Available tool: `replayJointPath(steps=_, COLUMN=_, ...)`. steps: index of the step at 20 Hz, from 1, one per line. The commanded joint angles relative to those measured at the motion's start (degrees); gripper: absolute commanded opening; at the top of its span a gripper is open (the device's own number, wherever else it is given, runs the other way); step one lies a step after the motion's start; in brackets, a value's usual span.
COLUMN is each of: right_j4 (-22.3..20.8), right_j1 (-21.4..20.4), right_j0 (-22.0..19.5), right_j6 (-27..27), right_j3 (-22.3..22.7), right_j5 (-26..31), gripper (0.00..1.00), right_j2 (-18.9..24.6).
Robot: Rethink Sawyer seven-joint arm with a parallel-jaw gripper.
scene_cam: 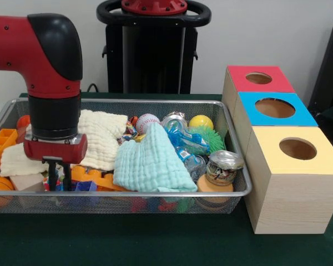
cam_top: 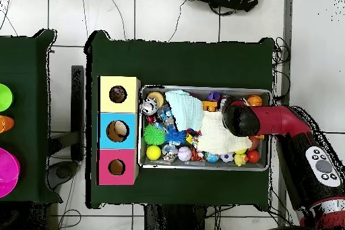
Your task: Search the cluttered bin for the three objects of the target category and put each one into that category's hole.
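Over the bin's (scene_cam: 236,191) left end in your front view, the arm (scene_cam: 41,41) bends at its elbow and drops straight down, wrist vertical. Your end effector (scene_cam: 58,180) hangs low among the clutter, its two dark fingers (scene_cam: 51,176) parted with nothing between them, just above an orange toy (scene_cam: 94,177) and beside a cream cloth (scene_cam: 102,136). Farther right lie a mint cloth (scene_cam: 152,163), a baseball (scene_cam: 147,122), a yellow ball (scene_cam: 201,122) and a tin (scene_cam: 223,166). Three boxes (scene_cam: 291,188) with holes stand beside the bin on the bench (scene_cam: 155,244).
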Motion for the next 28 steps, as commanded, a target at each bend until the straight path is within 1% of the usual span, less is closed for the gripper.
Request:
replayJointPath(steps=1, right_j4=5.48, right_j1=-8.60, right_j0=3.28, right_j6=-4.19, right_j3=6.20, right_j5=14.70, gripper=0.00, right_j2=-2.34)
replayJointPath(steps=2, right_j4=7.31, right_j1=-10.85, right_j0=2.96, right_j6=-4.26, right_j3=7.80, right_j5=16.05, gripper=0.00, right_j2=-1.79)
replayJointPath(steps=5, right_j4=11.65, right_j1=-17.22, right_j0=2.73, right_j6=-3.22, right_j3=12.04, right_j5=17.60, gripper=0.00, right_j2=-0.32)
replayJointPath(steps=7, right_j4=15.56, right_j1=-21.39, right_j0=2.55, right_j6=-2.71, right_j3=14.41, right_j5=20.45, gripper=0.00, right_j2=0.58)
replayJointPath(steps=8, right_j4=17.93, right_j1=-23.18, right_j0=1.72, right_j6=-2.62, right_j3=16.06, right_j5=20.98, gripper=0.00, right_j2=1.64)
replayJointPath(steps=9, right_j4=19.80, right_j1=-24.83, right_j0=1.36, right_j6=-2.04, right_j3=17.54, right_j5=21.14, gripper=0.00, right_j2=2.05)
replayJointPath(steps=10, right_j4=21.69, right_j1=-26.04, right_j0=0.17, right_j6=-1.82, right_j3=19.42, right_j5=19.68, gripper=0.00, right_j2=3.35)
replayJointPath(steps=12, right_j4=24.22, right_j1=-28.14, right_j0=-0.60, right_j6=-1.46, right_j3=21.69, right_j5=18.13, gripper=0.00, right_j2=3.99)
replayJointPath(steps=13, right_j4=24.57, right_j1=-28.62, right_j0=-0.61, right_j6=-1.48, right_j3=22.36, right_j5=17.20, gripper=0.00, right_j2=3.69)
replayJointPath(steps=14, right_j4=26.21, right_j1=-29.42, right_j0=-0.94, right_j6=-1.44, right_j3=23.31, right_j5=17.27, gripper=0.00, right_j2=3.89)
replayJointPath(steps=16, right_j4=27.98, right_j1=-30.72, right_j0=-1.15, right_j6=-1.30, right_j3=25.06, right_j5=16.11, gripper=0.00, right_j2=3.54)
replayJointPath(steps=18, right_j4=28.61, right_j1=-30.89, right_j0=-1.32, right_j6=-1.50, right_j3=25.92, right_j5=14.67, gripper=0.00, right_j2=3.30)
replayJointPath(steps=23, right_j4=27.60, right_j1=-28.57, right_j0=-1.29, right_j6=-1.20, right_j3=26.40, right_j5=10.16, gripper=0.00, right_j2=2.22)
replayJointPath(steps=28, right_j4=26.66, right_j1=-27.35, right_j0=-0.99, right_j6=-0.51, right_j3=26.96, right_j5=7.88, gripper=0.00, right_j2=1.50)
